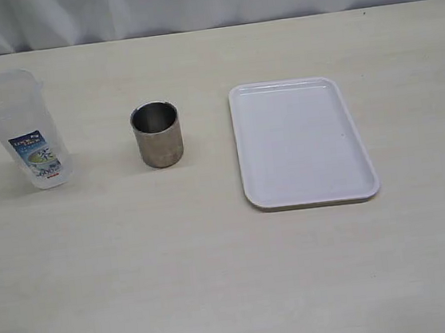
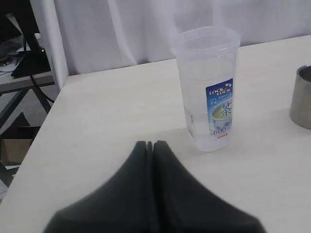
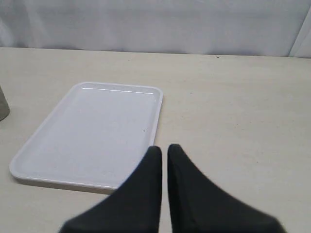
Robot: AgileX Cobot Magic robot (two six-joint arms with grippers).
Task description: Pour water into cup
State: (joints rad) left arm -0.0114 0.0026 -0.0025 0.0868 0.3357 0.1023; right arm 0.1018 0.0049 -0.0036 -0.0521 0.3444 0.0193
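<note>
Tabletop (image 2: 121,111) bears cup (image 2: 302,97) — well apart from closed left hand (image 2: 152,144).

Closed tool (image 2: 152,143) faces the jug (image 2: 209,87) (blue label); cup (image 2: 303,97) nearby.

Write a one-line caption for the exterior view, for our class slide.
Clear jug, steel cup and white tray sit apart in a row on a pale table.
</note>
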